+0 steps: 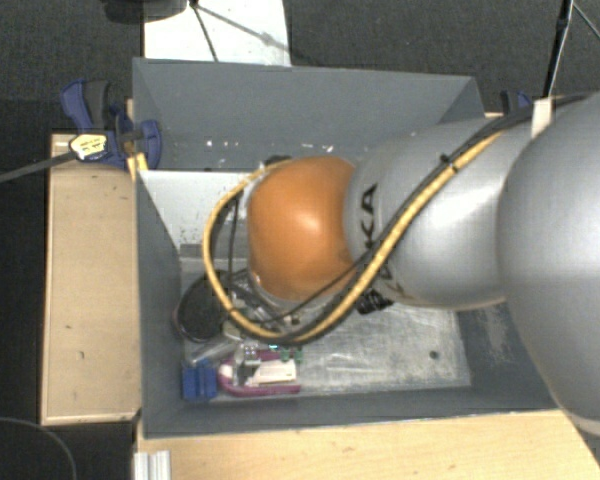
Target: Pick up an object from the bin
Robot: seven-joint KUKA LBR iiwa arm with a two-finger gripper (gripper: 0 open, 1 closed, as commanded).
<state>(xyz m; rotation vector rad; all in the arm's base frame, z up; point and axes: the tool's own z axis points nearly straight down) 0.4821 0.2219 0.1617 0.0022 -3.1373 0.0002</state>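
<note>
My gripper [258,316] reaches down from under the arm's orange cover into the bin's front left corner. Just left of it lies a dark round disc-like thing [197,308]. Right below it sits a purple and white flat thing [267,373], with a small blue block [198,382] to the left of that, both close to the front wall. A silvery piece [212,351] lies between the disc and the blue block. The gripper hangs over the purple and white thing.
The arm and its orange cover with a yellow cable hide most of the bin's middle and right. A strip of grey floor shows to the right of the things, along the front wall.
</note>
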